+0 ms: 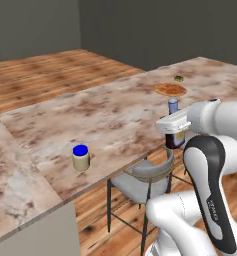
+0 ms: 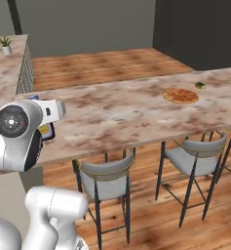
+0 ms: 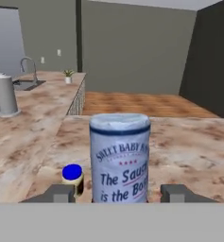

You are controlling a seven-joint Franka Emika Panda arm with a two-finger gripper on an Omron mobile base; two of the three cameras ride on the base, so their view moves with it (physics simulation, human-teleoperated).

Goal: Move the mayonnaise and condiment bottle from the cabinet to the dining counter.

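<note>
Hand view: gripper (image 3: 118,193) holds the bottle (image 3: 119,158), label legible; mayonnaise (image 3: 73,177) beyond its left finger. Left base view: arm hides the bottle's (image 1: 173,122) middle.

Long marbled dining counter (image 1: 105,117), cream mayonnaise jar (image 1: 81,157) with blue lid standing near its front edge, gripper (image 1: 174,134) at the counter edge holding the dark condiment bottle (image 1: 174,125) upright, flat round brown pizza (image 1: 170,89) further back, grey stool (image 1: 142,182) under the counter

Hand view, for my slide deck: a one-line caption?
End effector holds the condiment bottle above the dining counter, mayonnaise behind.
</note>
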